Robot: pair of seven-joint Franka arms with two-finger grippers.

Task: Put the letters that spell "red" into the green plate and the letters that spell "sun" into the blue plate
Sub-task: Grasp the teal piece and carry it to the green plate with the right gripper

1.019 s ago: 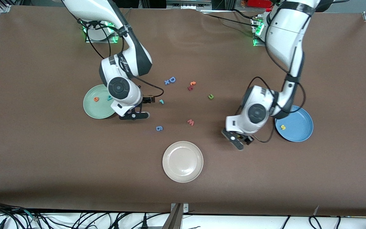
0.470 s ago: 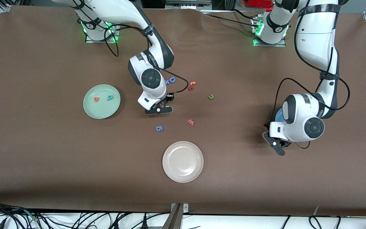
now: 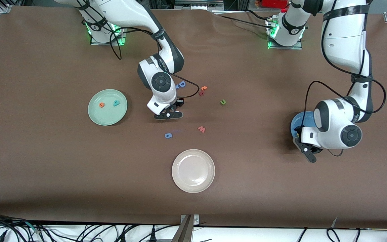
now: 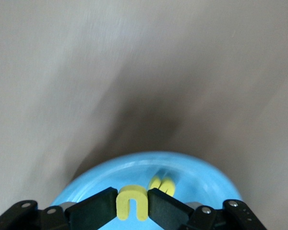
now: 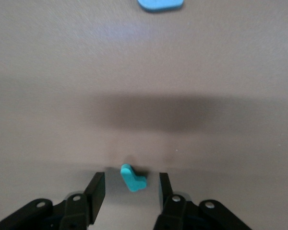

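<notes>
My left gripper (image 3: 309, 153) hangs over the blue plate (image 3: 297, 121), which its arm largely hides. In the left wrist view, that gripper (image 4: 132, 199) is shut on the yellow "u" (image 4: 131, 203) above the plate (image 4: 201, 177), where the yellow "s" (image 4: 162, 184) lies. My right gripper (image 3: 168, 115) is low over the table near the middle. It (image 5: 130, 191) stands open around the teal "r" (image 5: 133, 178), with a gap on each side. The green plate (image 3: 108, 116) holds the orange "e" (image 3: 101, 105) and the teal "d" (image 3: 116, 103). The green "n" (image 3: 223, 102) lies on the table.
A beige-white plate (image 3: 193, 170) sits nearest the front camera. A blue "g" (image 3: 168, 135) and a pinkish-red "w" (image 3: 202, 129) lie between it and my right gripper. A blue capital "D" (image 3: 181, 84) and two reddish letters (image 3: 202, 90) lie closer to the arms' bases.
The right gripper left the green plate, came down around the teal "r" and narrowed its jaws. The left gripper carried the yellow "u" to above the blue plate.
</notes>
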